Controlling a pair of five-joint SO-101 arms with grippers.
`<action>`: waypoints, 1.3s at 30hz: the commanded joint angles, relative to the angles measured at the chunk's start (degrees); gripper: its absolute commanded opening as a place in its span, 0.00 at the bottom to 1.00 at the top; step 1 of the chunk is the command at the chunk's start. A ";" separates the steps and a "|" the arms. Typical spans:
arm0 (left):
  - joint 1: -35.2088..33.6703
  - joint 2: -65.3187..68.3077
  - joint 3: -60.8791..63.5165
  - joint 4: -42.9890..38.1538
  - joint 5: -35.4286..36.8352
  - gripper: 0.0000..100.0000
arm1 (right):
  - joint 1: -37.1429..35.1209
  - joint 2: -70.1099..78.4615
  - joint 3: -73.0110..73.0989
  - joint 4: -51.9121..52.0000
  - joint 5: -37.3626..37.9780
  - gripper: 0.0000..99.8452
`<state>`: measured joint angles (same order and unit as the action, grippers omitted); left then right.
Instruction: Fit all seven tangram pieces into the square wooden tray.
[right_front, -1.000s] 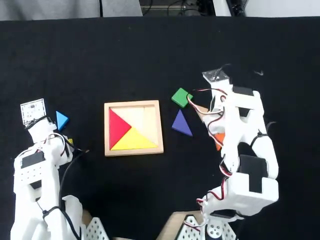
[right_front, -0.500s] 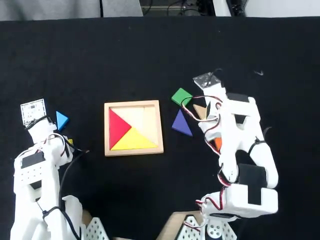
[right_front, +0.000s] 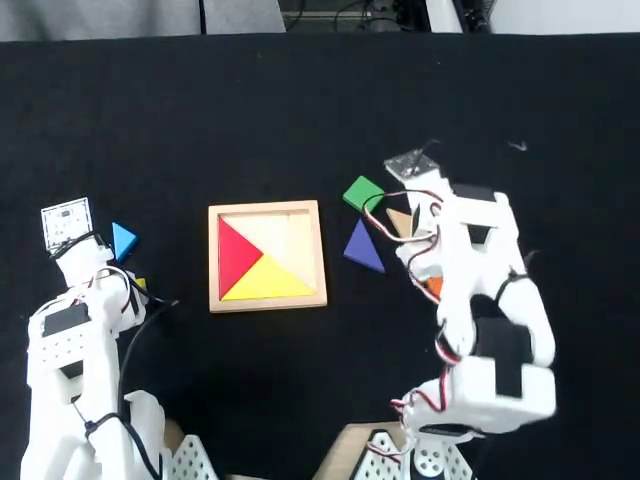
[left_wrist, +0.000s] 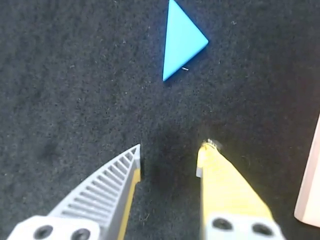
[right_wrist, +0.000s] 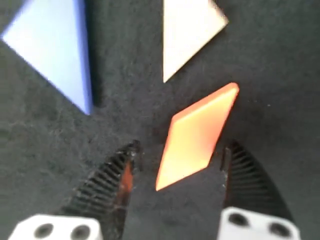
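The square wooden tray (right_front: 315, 255) lies mid-table and holds a red triangle (right_front: 236, 254) and a yellow triangle (right_front: 266, 282). To its right lie a green square (right_front: 363, 194), a purple triangle (right_front: 363, 247) and a pale wooden triangle (right_front: 401, 221). My right gripper (right_wrist: 177, 152) stands open low over an orange parallelogram (right_wrist: 197, 135), one finger on each side of it. The purple triangle (right_wrist: 55, 50) and the pale triangle (right_wrist: 190, 32) lie just beyond. My left gripper (left_wrist: 170, 155) is open over bare cloth, short of a light blue triangle (left_wrist: 182, 41).
Black cloth covers the table. The light blue triangle (right_front: 123, 240) lies left of the tray, by the left arm (right_front: 70, 330). The right arm (right_front: 480, 290) hides most of the orange piece (right_front: 434, 287) from above. A corner of the tray (left_wrist: 311, 190) shows beside my left gripper.
The right arm's wrist has shifted a little to the left, toward the purple triangle. The left arm and all pieces have kept still.
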<state>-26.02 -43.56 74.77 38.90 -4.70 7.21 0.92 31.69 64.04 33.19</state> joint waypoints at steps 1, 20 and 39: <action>0.57 -1.32 -0.31 -0.79 0.26 0.19 | -2.73 -7.34 -2.33 2.55 0.35 0.25; 0.57 -1.23 -0.31 -0.79 0.26 0.19 | 1.23 7.16 -6.20 -0.26 3.08 0.25; 0.57 -1.14 -0.31 -0.79 0.26 0.19 | 0.18 -2.07 -4.09 1.85 5.71 0.25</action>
<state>-26.02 -43.56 74.77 38.90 -4.70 10.37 3.82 27.56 64.84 38.02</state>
